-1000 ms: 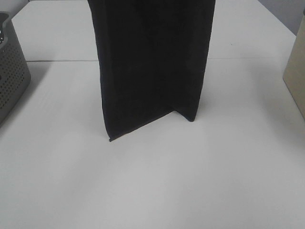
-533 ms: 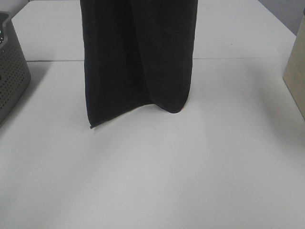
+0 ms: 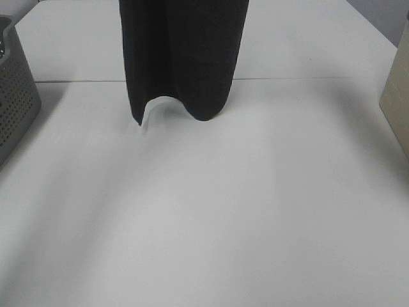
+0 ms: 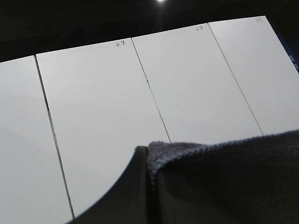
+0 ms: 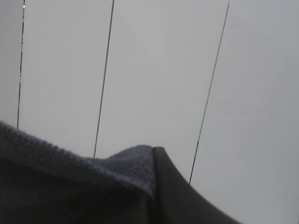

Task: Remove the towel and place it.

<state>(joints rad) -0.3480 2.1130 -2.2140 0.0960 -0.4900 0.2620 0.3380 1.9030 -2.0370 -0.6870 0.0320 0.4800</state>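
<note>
Dark towel [image 3: 182, 57] held up over the white table [image 3: 255, 211].

Nearest, my left gripper [image 4: 148, 161] is clamped tight on the towel's nubbly terry hem, with the cloth bunched against the one finger [image 4: 133, 191] I can see. My right gripper [image 5: 152, 163] pinches another stretch of that hem the same way. Below them the towel hangs as a long charcoal sheet, loosely folded lengthwise. Its bottom edge curls into an arch low over the table, and I cannot tell whether it touches. Off to my left, well apart, stands a grey basket [image 3: 16, 96].
</note>
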